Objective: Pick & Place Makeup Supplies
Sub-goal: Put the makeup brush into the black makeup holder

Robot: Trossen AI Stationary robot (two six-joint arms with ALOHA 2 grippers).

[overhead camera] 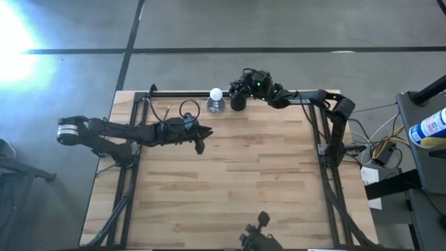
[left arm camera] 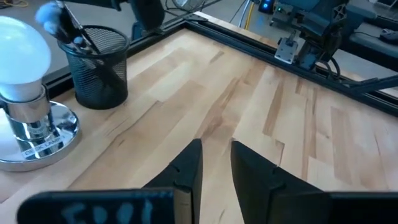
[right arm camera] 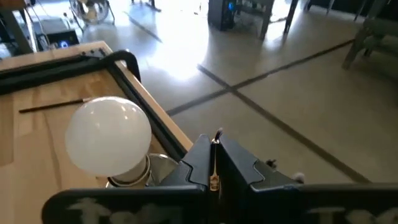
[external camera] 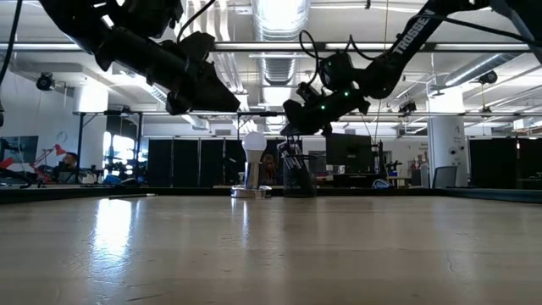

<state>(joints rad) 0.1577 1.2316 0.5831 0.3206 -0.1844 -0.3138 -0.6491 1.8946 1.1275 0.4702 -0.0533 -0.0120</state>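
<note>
While gripper [right arm camera: 214,163] pinches a thin brush [right arm camera: 215,155], mesh cup [left arm camera: 99,65] waits.

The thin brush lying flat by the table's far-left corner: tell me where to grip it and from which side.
Grip the lying brush at mid-handle, coming straight down from above with the fingers across its length. It lies flat on the table and is too slim to catch from the side. The left gripper, open, is nearer; the right gripper pinches another brush.
</note>
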